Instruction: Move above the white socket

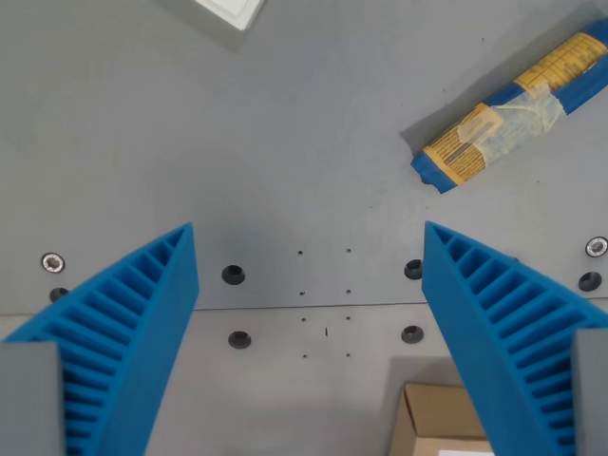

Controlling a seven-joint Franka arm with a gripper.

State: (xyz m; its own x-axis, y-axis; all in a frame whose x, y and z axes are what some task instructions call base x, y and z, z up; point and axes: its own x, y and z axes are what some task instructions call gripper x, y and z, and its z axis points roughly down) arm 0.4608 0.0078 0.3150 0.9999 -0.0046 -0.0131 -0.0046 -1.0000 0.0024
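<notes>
Grey panels made up the work surface (313, 142), matte and lightly scuffed, with a thin seam running across the lower part of the wrist view. Along that seam sat several dark round holes (233, 275), a scatter of tiny pinholes between them, and bright screw heads (53, 262) near both edges.

At the very top of the view, left of centre, lay the white socket (231, 13). Only its lower corner showed: a white face set on a grey rim, the rest cut off by the frame edge, so its shape could not be told further.

Toward the upper right lay a long blue and yellow package (518, 100), tilted, with pale tape wrapped round its middle and printed yellow labels on it. It rested flat on the surface, well apart from the socket.

At the bottom edge, right of centre, a brown cardboard box (439, 418) showed its upper corner, with a lighter strip along its lower part; what it held could not be seen.

The gripper (309, 256) hung over the seam with its two blue ribbed fingers (133, 323) spread wide, nothing between them, and the socket far up the view from it.
</notes>
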